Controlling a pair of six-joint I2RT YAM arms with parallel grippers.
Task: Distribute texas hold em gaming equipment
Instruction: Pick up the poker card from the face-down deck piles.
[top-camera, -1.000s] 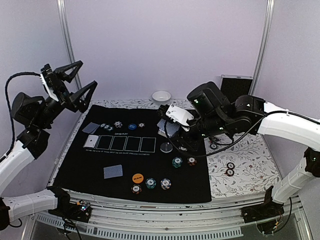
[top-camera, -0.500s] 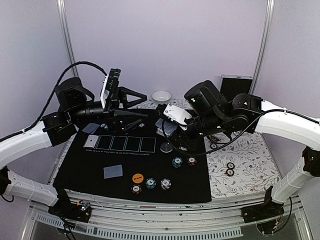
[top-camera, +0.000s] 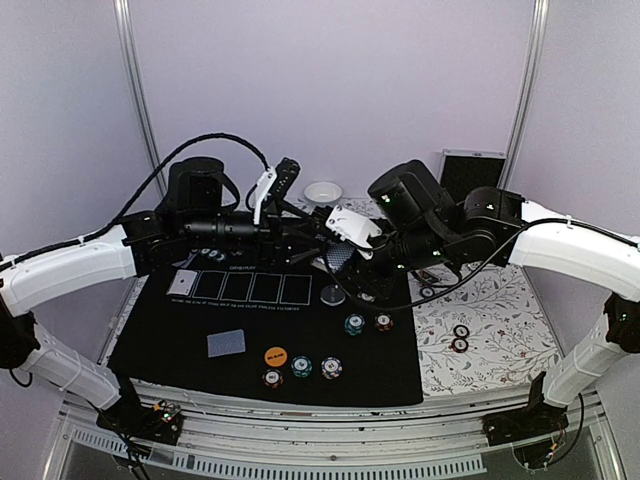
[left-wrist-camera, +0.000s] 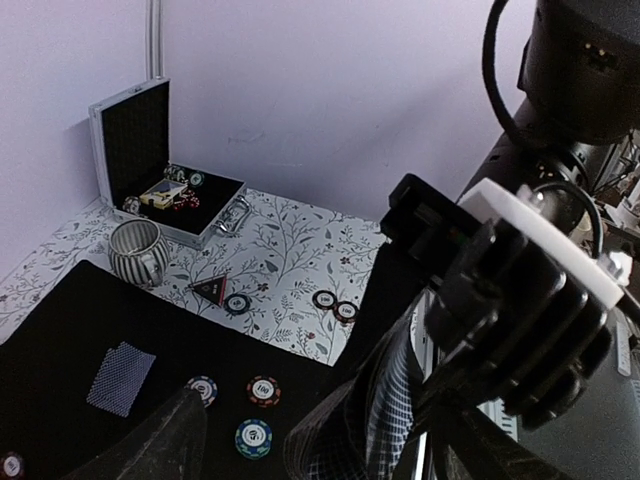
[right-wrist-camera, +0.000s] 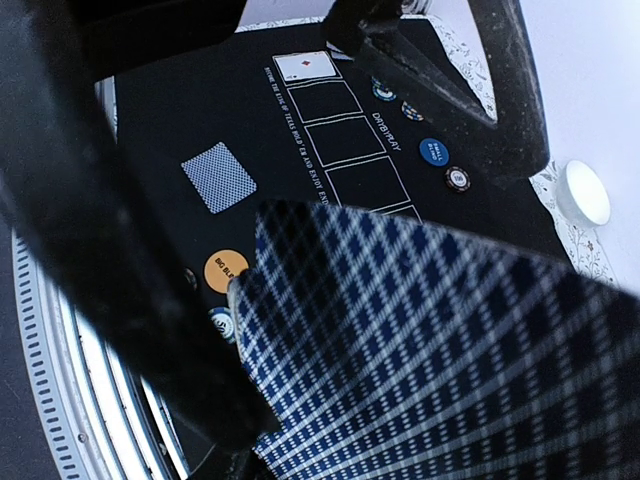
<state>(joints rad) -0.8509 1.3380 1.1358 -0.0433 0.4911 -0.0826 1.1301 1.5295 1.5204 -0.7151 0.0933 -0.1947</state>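
Swinging in from the upper left, your left tool (top-camera: 312, 222) now hangs open at picture centre, beside the cards (right-wrist-camera: 420, 340) fanned in your right tool (top-camera: 350, 262), which is clamped on them. Likely you're about to pull one card.

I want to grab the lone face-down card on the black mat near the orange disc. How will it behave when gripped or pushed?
The face-down card lies flat on the black mat with no lifted edge, so getting under it will probably be hard. It looks thin, so likely light and bendy. A push would probably slide it, not tip it.
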